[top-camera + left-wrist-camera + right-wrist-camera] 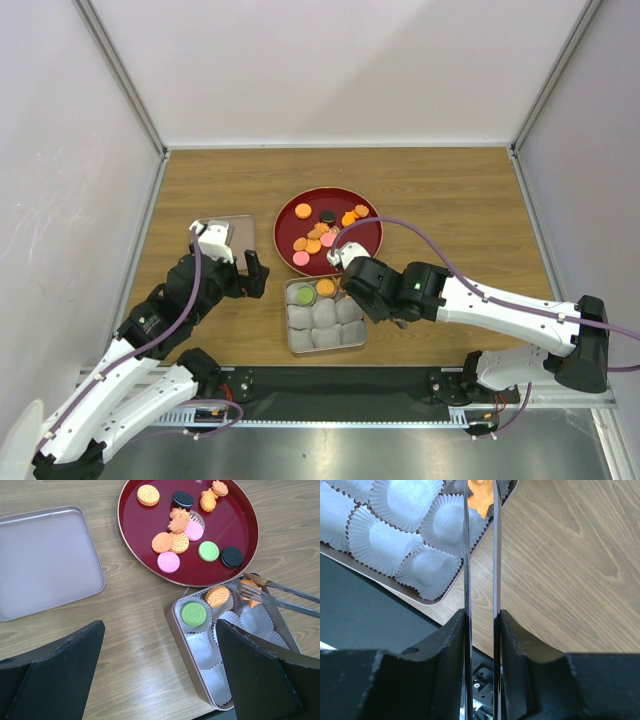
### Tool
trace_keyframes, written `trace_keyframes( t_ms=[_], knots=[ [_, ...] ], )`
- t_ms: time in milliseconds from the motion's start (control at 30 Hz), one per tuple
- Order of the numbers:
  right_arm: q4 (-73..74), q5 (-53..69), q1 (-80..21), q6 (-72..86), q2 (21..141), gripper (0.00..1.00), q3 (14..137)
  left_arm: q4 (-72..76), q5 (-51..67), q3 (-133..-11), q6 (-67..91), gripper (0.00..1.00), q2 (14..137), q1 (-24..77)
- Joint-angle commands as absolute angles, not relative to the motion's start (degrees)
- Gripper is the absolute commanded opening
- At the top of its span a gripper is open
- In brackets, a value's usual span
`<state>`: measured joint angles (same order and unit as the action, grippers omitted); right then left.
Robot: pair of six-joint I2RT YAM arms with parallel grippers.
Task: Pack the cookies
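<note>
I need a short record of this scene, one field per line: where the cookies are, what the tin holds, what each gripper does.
Supply: mixed cookies on the round dark red plate
Container: square metal tin lined with pale paper cups
Packed: round green cookie and round orange cookie, one per cup
Right gripper: shut on metal tongs, which pinch another orange cookie at a corner cup
Left gripper: open, holding nothing, above the wooden table
Lid: flat square metal lid, apart from the tin

Orange, pink, green, black cookies (168,561), dark red plate (145,525) (pale rim), silver tin (173,624), wood-grain table (125,630)
</note>
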<state>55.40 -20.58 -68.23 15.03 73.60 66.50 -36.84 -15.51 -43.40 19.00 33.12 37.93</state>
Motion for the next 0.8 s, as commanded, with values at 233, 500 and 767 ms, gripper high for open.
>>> trace_keyframes(
  t_ms=[233,500,767],
  knots=[
    [54.4,-21.8,-68.8,15.8,73.7,0.28,67.0,-36.3,-16.7,-44.2,19.2,1.0,33.1,38.6],
    [54.3,-21.8,-68.8,15.9,73.7,0.32,67.1,-36.2,-16.7,-44.2,19.2,1.0,33.1,38.9],
    [54.3,-21.7,-69.0,15.8,73.8,0.36,67.1,-36.3,-16.8,-44.2,19.2,1.0,33.1,38.9]
  ],
)
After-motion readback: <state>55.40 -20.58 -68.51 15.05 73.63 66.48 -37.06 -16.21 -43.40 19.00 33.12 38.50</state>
